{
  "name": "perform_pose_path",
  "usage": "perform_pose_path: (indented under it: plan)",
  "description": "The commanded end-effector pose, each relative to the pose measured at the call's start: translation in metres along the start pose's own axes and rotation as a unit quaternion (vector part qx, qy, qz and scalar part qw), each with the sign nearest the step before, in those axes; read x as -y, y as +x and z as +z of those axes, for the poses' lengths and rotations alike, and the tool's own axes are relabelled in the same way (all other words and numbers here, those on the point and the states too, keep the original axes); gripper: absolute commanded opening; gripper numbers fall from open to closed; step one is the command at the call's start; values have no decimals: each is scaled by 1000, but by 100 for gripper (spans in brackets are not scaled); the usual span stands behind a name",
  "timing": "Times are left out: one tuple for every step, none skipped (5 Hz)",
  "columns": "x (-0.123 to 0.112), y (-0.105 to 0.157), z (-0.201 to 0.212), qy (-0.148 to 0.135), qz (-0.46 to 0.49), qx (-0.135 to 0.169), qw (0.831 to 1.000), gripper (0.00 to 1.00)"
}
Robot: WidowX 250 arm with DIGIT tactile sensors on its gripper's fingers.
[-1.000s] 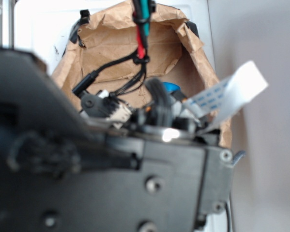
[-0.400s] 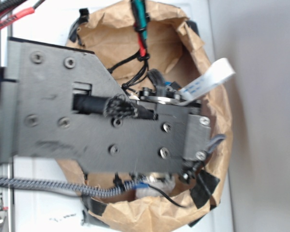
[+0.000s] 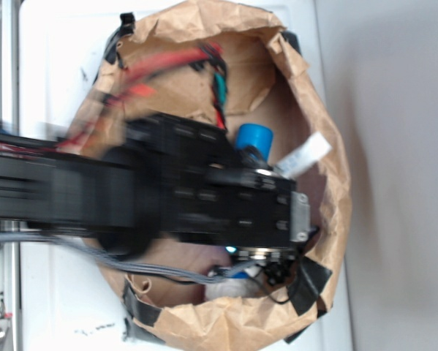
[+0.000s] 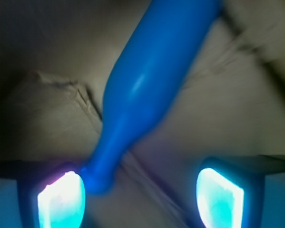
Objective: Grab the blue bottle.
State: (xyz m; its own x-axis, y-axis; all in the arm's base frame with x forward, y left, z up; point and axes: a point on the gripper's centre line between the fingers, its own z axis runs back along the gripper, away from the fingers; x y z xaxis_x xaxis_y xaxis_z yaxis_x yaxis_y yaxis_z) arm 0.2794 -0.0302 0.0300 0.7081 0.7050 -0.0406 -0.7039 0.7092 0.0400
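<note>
Exterior view is looking straight down on a white tabletop (image 3: pixel 50 307), with a pale grey wall or panel (image 3: pixel 394 175) filling the right side. A crumpled brown paper bag (image 3: pixel 328 124), held at its rim by black clips or tape (image 3: pixel 310 285), is lying open on that surface and lining a round hollow. The black robot arm (image 3: pixel 131 190) is reaching in from the left, blurred, with red and green wires (image 3: pixel 204 69) trailing above it and a grey braided cable (image 3: pixel 131 265) below.

The blue bottle (image 3: pixel 254 137) is lying inside the bag, its wide end showing just above the arm's wrist. In the wrist view the blue bottle (image 4: pixel 152 90) is lying tilted on the brown paper, body toward the upper right, narrow neck pointing down-left. The gripper (image 4: pixel 140 197) is sitting spread apart, holding nothing; the bottle's flared lip is just beside the left glowing fingertip (image 4: pixel 61 199), perhaps touching it, while the right fingertip (image 4: pixel 218 197) is standing well clear.
</note>
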Motion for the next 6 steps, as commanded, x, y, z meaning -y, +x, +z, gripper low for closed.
perform_pose_path:
  plan:
    - [5, 11, 3, 12, 84, 24, 996, 100]
    - [5, 6, 6, 13, 97, 15, 995, 0]
    - [2, -6, 13, 6, 85, 20, 996, 0]
    - [-3, -18, 13, 3, 74, 30, 997, 0]
    - [-7, -30, 28, -13, 56, 36, 998, 0]
    - [-11, 39, 70, -52, 49, 39, 997, 0]
